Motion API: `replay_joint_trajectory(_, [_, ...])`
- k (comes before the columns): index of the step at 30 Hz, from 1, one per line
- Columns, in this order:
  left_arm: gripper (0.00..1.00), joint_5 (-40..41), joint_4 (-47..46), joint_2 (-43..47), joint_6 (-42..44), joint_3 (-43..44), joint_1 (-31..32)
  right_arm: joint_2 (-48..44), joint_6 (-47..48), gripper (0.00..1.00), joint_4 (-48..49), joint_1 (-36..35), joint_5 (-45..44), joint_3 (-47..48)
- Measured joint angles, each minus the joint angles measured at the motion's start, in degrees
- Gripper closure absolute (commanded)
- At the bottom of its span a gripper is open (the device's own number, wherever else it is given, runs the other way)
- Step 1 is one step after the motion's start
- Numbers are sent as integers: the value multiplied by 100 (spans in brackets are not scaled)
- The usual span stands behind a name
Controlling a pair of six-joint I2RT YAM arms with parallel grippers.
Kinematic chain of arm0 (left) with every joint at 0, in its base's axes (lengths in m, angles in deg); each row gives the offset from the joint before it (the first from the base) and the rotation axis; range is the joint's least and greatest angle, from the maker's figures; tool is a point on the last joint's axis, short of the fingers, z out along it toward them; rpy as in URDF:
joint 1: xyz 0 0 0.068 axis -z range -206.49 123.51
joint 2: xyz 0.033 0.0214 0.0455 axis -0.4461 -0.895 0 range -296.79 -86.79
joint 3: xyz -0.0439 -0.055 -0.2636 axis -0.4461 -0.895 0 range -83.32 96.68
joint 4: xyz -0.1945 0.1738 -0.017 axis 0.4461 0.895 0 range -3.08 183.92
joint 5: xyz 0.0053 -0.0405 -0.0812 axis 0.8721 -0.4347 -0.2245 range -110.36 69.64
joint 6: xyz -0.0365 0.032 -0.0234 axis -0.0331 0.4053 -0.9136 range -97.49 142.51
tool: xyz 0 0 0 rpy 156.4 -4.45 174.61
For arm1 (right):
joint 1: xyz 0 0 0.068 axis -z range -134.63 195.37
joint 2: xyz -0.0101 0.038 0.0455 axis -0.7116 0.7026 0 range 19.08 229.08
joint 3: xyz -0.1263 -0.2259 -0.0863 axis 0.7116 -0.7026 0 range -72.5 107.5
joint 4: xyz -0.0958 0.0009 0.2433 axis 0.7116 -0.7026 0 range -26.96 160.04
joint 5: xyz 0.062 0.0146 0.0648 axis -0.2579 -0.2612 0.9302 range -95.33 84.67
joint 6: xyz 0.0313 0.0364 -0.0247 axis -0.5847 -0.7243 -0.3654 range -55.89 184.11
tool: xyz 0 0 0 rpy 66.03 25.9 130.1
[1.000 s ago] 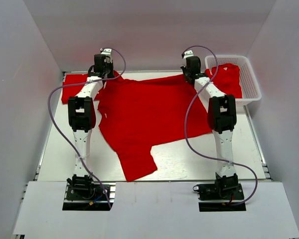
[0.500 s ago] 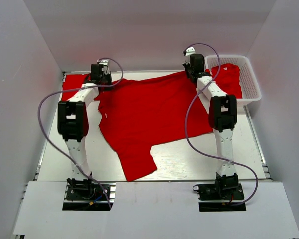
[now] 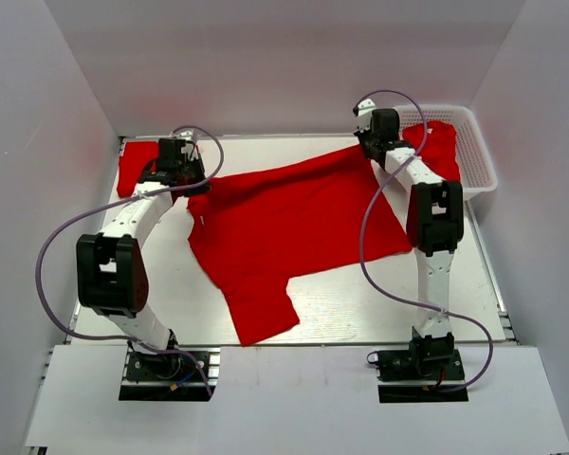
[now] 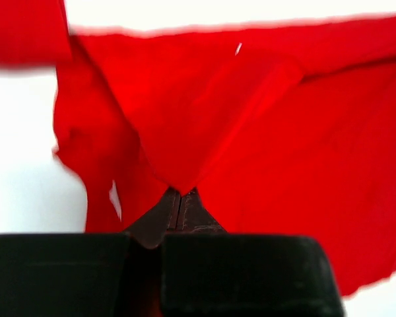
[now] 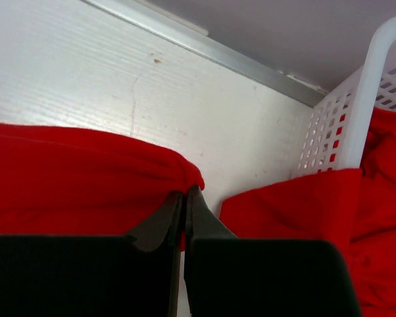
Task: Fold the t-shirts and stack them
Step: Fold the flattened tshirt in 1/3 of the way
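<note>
Left gripper (image 4: 180, 193) clamps t-shirt (image 3: 294, 223) at 11 o'clock, right gripper (image 5: 184, 194) at 1 o'clock | we'd pull evenly, taut.

Bright red t-shirt (image 3: 284, 223), spread, slightly rumpled

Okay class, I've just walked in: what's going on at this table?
Two robot arms hold one red t-shirt spread on the table. The left gripper and right gripper are each shut on a far corner of it. More red fabric sits in the white basket at far right, and another red piece lies at far left.
</note>
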Motion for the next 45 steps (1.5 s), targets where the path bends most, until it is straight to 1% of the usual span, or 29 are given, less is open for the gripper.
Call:
replay_joint_trajectory(4, [100, -52, 494, 212, -66, -291, 24, -310, 166, 100, -136, 2, 50, -310])
replay_joint_trajectory(8, [100, -125, 883, 675, -133, -699, 35, -610, 282, 100, -201, 4, 44, -588])
replay_joint_trajectory(14, [100, -424, 1150, 1220, -221, -911, 44, -885, 332, 100, -358, 9, -63, -927])
replay_joint_trajectory(19, [100, -730, 1294, 1270, -293, -1121, 87, -1010, 376, 100, -439, 13, -133, -1241])
replay_joint_trajectory(24, [100, -1027, 1486, 1342, -361, -1672, 142, -1296, 435, 100, -518, 15, -170, -1788])
replay_joint_trajectory(32, [100, -1325, 1749, 1344, -402, -2238, 275, -1445, 437, 99, -592, 57, -232, -2299])
replay_joint_trajectory(33, [97, -1340, 1788, 1342, -404, -2275, 297, -1445, 435, 83, -581, 61, -236, -2334])
replay_joint_trajectory(34, [90, -1344, 1808, 1327, -404, -2302, 326, -1449, 409, 78, -586, 63, -243, -2361])
replay_joint_trajectory(35, [80, -1342, 1856, 1292, -407, -2304, 343, -1449, 424, 73, -586, 63, -256, -2385])
replay_joint_trajectory(36, [67, -1333, 1899, 1244, -385, -2304, 352, -1453, 426, 67, -570, 63, -264, -2428])
replay_joint_trajectory(37, [29, -1325, 1952, 1191, -358, -2302, 358, -1462, 422, 50, -577, 63, -273, -2472])
replay_joint_trajectory(38, [2, -1300, 2048, 1137, -330, -2286, 367, -1475, 420, 39, -570, 63, -284, -2524])
replay_joint_trajectory(39, [0, -1281, 2166, 1082, -352, -2245, 372, -1486, 428, 31, -586, 66, -286, -2564])
replay_joint_trajectory(41, [0, -1200, 2343, 1027, -363, -2135, 376, -1523, 428, 10, -608, 66, -236, -2629])
replay_joint_trajectory(45, [0, -979, 2708, 1012, -306, -1639, 378, -1659, 468, 10, -675, 11, -140, -2634])
